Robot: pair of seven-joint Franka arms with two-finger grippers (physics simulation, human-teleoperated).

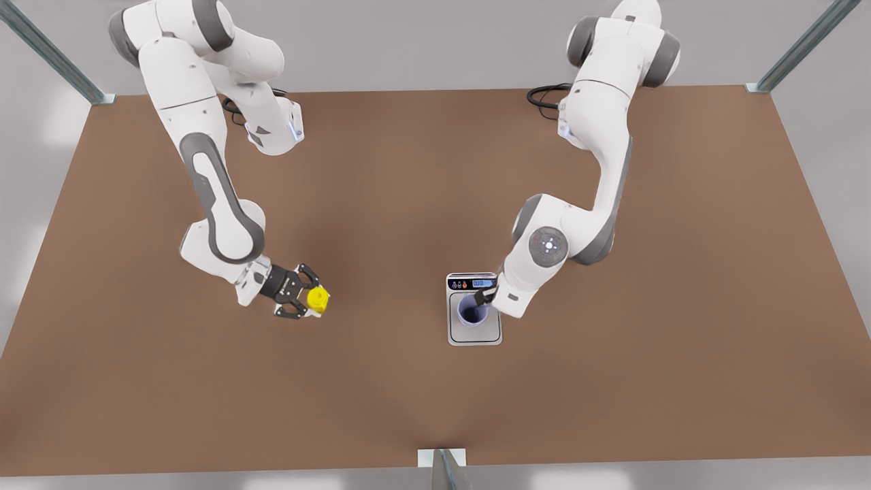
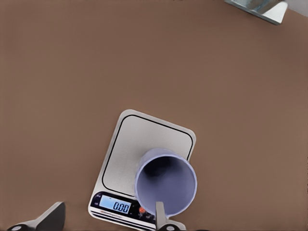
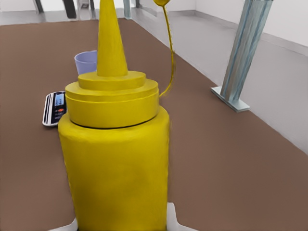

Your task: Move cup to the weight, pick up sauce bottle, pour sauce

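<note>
Jaws spread wide on the left gripper (image 1: 484, 295) straddled one wall of the small pale lavender tapered cup (image 2: 166, 181), one finger (image 2: 160, 214) dipping inside the dark interior and the other (image 2: 50, 219) standing well clear outside, so the gripper gripped nothing. That cup stood upright on the flat rectangular kitchen scale (image 2: 139, 144) with the silver-grey plate and white rim, toward the end carrying the black strip and blue-lit display, which read zero in the left wrist view. In the front view the scale (image 1: 474, 333) lay on the brown tabletop (image 1: 408, 170) right of centre, with the cup (image 1: 472, 312) just under the white arm's wrist. At the front view's left, well apart from the scale, the right gripper (image 1: 307, 299) had its black fingers set on either side of the bright yellow cylindrical squeeze bottle (image 1: 318, 297), which stood upright between them; whether they pressed on it could not be told. The right wrist view looked across the bottle (image 3: 115, 159), its tapered nozzle pointing up and a thin yellow tether curling from the collar, with pale finger pads (image 3: 174, 220) showing at its base and the cup (image 3: 86, 62) on the scale (image 3: 54, 108) farther off. A grey metal post (image 3: 243, 53) rose beside the table's edge.
</note>
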